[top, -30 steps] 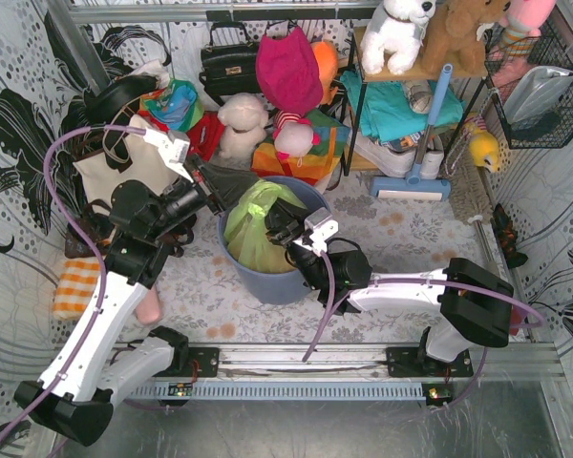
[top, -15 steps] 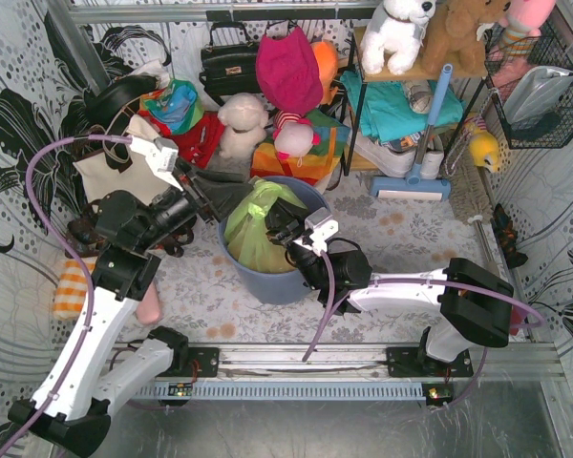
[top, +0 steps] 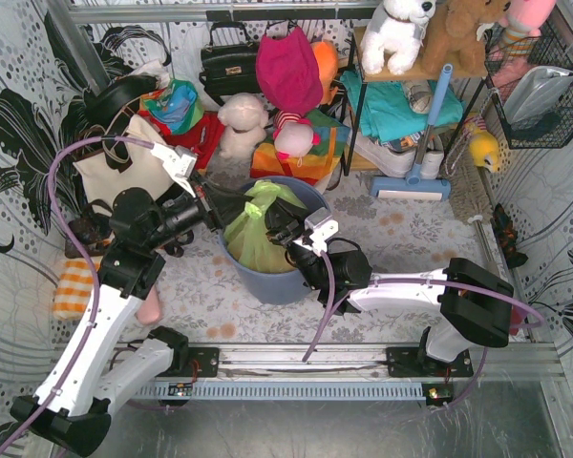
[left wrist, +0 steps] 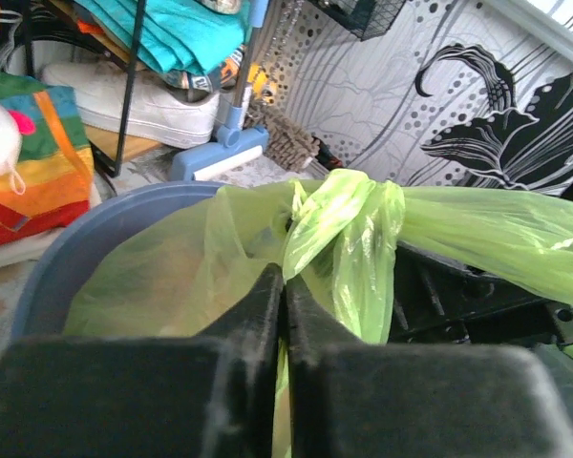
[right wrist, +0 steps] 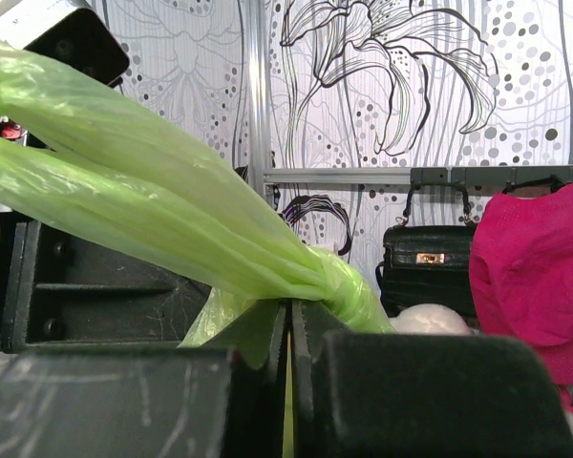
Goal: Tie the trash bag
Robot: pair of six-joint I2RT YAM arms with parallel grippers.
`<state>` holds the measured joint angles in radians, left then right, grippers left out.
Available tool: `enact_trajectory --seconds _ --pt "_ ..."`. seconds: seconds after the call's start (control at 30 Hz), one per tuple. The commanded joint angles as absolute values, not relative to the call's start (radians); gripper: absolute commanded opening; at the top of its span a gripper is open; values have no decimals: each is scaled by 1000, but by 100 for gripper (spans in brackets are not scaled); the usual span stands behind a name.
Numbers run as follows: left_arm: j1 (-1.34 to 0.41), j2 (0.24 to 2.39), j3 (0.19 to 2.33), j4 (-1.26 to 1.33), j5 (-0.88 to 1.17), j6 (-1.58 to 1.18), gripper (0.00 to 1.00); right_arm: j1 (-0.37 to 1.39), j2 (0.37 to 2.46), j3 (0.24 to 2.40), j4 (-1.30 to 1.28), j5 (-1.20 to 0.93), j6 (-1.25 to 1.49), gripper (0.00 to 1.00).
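The lime-green trash bag (top: 251, 229) sits in the blue-grey round bin (top: 277, 279), tan paper showing through. Its handles cross in a twisted knot (left wrist: 349, 215) above the bin, also in the right wrist view (right wrist: 349, 286). My left gripper (top: 237, 204) comes from the left and is shut on one green handle (left wrist: 315, 224). My right gripper (top: 279, 229) comes from the right and is shut on the other handle, which stretches up to the left (right wrist: 124, 181). The two grippers are close together over the bin.
A cream tote bag with black straps (top: 124, 167) stands left of the bin. Plush toys (top: 244, 124), a black handbag (top: 231, 62), a pink bag (top: 288, 69) and a shelf rack with clothes (top: 401, 105) crowd the back. An orange checked cloth (top: 74, 286) lies at left.
My left gripper has swung back right toward the bin's rim, closer to the right gripper, after pulling left. The right arm has hardly moved.
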<state>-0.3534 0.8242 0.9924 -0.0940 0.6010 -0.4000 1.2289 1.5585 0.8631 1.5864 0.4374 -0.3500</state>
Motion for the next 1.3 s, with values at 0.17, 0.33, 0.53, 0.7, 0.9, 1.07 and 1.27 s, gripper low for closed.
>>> enact_trajectory --seconds 0.17,0.33,0.53,0.7,0.9,1.07,1.27 --pt "-359 801 960 59 817 -420 0 1226 1558 892 1691 436 -343 0" --pt "-359 791 935 116 901 -448 0 1226 1574 908 1690 425 -342 0" --pt "-359 785 880 200 999 -490 0 1226 1590 932 1690 408 -358 0" --pt "-360 793 841 221 1049 -501 0 1226 1611 959 1689 377 -385 0" --pt "-364 797 820 253 1095 -515 0 1226 1627 986 1689 359 -423 0" --pt "-363 801 890 44 1006 -376 36 1226 1619 977 1689 332 -423 0" --pt "-363 725 990 -99 855 -243 51 1226 1611 966 1689 323 -417 0"
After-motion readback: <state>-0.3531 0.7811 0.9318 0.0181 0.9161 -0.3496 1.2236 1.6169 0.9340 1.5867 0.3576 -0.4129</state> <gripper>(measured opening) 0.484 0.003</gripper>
